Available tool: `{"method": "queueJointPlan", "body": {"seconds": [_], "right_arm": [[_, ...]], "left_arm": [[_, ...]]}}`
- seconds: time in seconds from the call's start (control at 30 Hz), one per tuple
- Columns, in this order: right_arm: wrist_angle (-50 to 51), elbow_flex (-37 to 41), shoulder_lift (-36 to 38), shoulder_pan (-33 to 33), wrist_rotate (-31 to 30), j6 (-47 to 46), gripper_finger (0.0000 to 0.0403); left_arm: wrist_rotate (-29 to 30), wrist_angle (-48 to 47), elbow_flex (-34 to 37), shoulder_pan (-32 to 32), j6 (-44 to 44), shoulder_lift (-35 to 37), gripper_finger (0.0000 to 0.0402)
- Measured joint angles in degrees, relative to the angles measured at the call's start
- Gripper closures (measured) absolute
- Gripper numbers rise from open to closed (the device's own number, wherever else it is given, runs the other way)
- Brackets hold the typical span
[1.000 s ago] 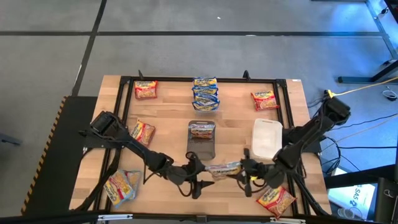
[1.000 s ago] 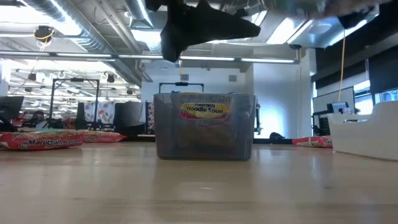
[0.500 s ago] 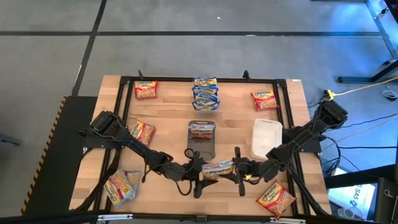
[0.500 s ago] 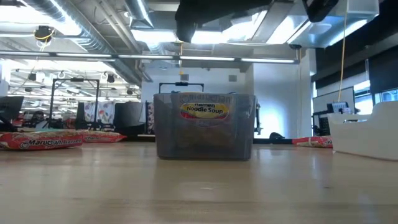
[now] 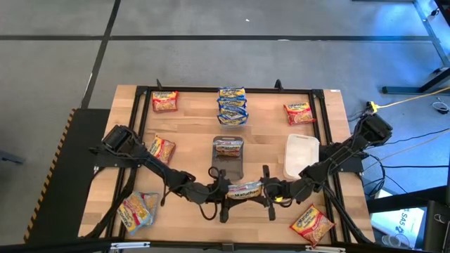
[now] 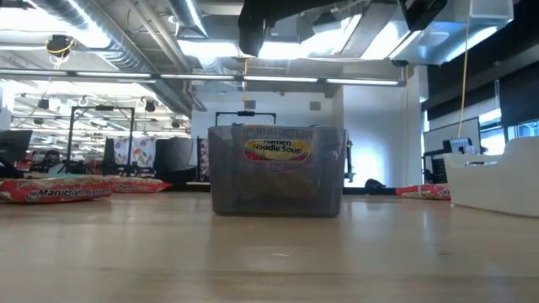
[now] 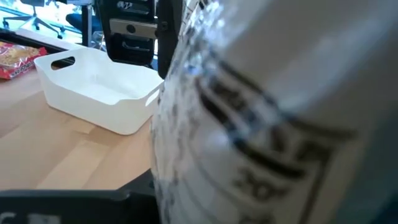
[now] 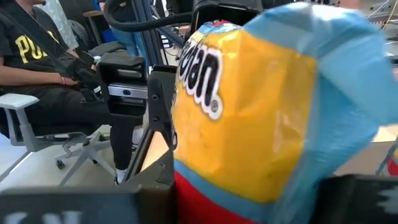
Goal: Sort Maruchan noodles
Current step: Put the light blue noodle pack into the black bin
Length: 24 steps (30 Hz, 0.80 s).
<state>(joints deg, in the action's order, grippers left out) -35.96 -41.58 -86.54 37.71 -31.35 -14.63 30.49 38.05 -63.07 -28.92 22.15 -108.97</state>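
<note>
One yellow Maruchan noodles packet [image 5: 246, 188] hangs over the near middle of the table between my two grippers. My left gripper [image 5: 226, 191] is at its left end and my right gripper [image 5: 267, 190] at its right end, both shut on it. The packet fills the right wrist view [image 8: 249, 112] and the left wrist view [image 7: 261, 124]. Another packet [image 5: 228, 146] lies in the dark mesh basket [image 5: 228, 160]. A stack of blue-labelled packets [image 5: 232, 105] sits at the far middle. My left gripper holds the packet's left end [image 5: 235, 190], coming in level from the table's left; the packet itself hides the fingers in the wrist view. My right gripper pinches the packet's right end [image 5: 258, 188], coming in level from the table's right. The packet hangs clear of the table between them.
Single packets lie at the far left [image 5: 164, 101], far right [image 5: 299, 112], left and near right [image 5: 311, 223], and two overlap at the near left. A white tub [image 5: 301, 156] stands to the right of the basket. A person [image 8: 37, 56] sits beyond the table.
My right gripper has carried the packet toward the table's left, up to my left gripper. The packet stays lifted clear, and its left end now lies at my left gripper's fingers.
</note>
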Motion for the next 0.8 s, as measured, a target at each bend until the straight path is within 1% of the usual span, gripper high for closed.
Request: {"method": "queueJointPlan", "body": {"seconds": [0.07, 0.17, 0.27, 0.4, 0.5, 0.6, 0.7, 0.8], "right_arm": [[0.1, 0.0, 0.2, 0.1, 0.4, 0.0, 0.0243], [1.4, -0.1, 1.5, 0.1, 0.7, 0.3, 0.0194], [8.9, -0.1, 4.8, 0.1, 3.4, -0.1, 0.0149], [20.5, -0.1, 11.0, 0.1, 5.6, -4.8, 0.011], [27.3, -0.1, 15.7, 0.1, 6.7, -6.9, 0.0098], [31.2, -0.1, 19.4, 0.1, 8.4, -7.9, 0.0096], [31.6, -0.1, 21.2, 0.1, 8.9, -7.9, 0.0096], [31.2, -0.6, 21.4, 0.1, 10.0, -7.4, 0.0096]], "left_arm": [[0.1, -0.7, 0.0, -0.3, 0.0, 0.0, 0.026], [0.1, -2.4, 0.0, -0.4, 0.0, 0.0, 0.026], [0.2, -3.5, 0.0, -0.9, 0.1, 0.0, 0.026], [0.2, -6.2, 0.0, -2.0, 0.9, 0.0, 0.0261], [0.0, -9.3, 0.0, -2.6, 2.2, 0.0, 0.0261], [-0.1, -12.9, 0.0, -3.1, 4.4, 0.0, 0.0261], [-0.2, -16.7, 0.0, -3.2, 7.2, 0.0, 0.0261], [-1.8, -19.6, 0.0, -3.2, 9.3, 0.0, 0.0261]]}}
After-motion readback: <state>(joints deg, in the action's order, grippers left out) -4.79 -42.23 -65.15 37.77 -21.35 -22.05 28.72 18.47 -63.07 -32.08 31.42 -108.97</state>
